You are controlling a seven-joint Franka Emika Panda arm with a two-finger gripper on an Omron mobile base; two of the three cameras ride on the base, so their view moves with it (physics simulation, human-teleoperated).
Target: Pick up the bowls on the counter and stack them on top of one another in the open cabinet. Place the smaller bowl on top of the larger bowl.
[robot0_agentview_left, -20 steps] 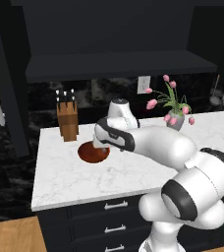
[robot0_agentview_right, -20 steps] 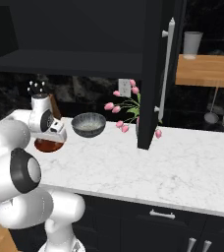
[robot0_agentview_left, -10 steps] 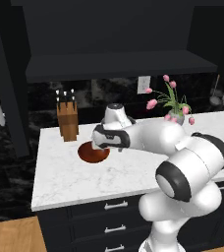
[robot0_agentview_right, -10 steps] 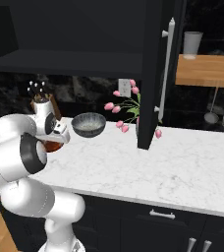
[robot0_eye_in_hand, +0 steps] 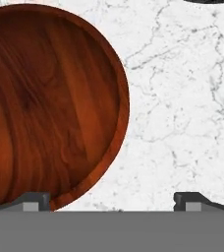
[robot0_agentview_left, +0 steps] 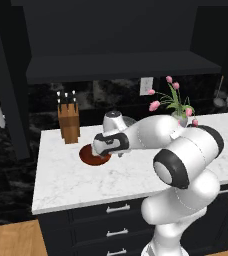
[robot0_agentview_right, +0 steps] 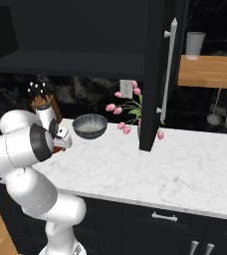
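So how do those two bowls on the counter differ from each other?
The smaller bowl is shallow, plate-like and glossy reddish-brown with a wood grain; the larger bowl is deeper, grey and metallic with a speckled pale inside. The smaller bowl lies right under the robot's hand, while the larger bowl stands apart from it. Both are round and sit upright on the white marble counter.

Brown bowl (robot0_eye_in_hand: 50,103): shallow, glossy wood-grain, sat upright on counter (robot0_agentview_left: 136,175) | Grey bowl (robot0_agentview_right: 89,126): deeper, speckled pale inside, stood upright nearby | Cabinet (robot0_agentview_left: 121,67): dark recess above
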